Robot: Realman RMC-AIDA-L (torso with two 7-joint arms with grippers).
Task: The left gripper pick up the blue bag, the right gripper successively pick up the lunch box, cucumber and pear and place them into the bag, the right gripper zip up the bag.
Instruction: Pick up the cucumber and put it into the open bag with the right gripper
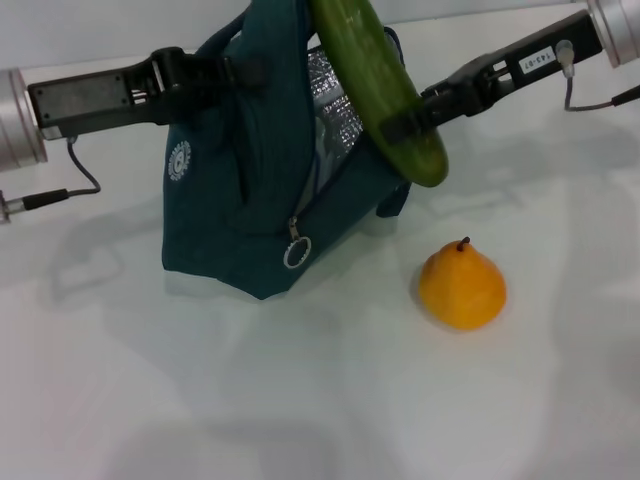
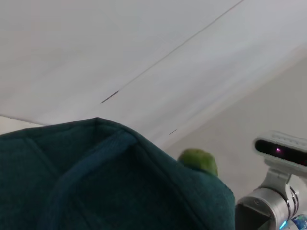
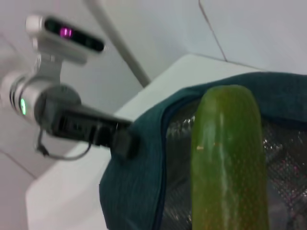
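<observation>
Head view gives me a plain white table [image 1: 300, 400] with white wall panels behind it. On it I see the blue bag [image 1: 250, 180] standing open, foil lining showing. My left gripper [image 1: 235, 70] is clamped on the bag's top edge at a handle. My right gripper [image 1: 400, 122] is closed on the cucumber [image 1: 385, 90], holding it tilted over the bag's mouth. Just beside the bag, the pear [image 1: 462, 286] sits upright on the table.
</observation>
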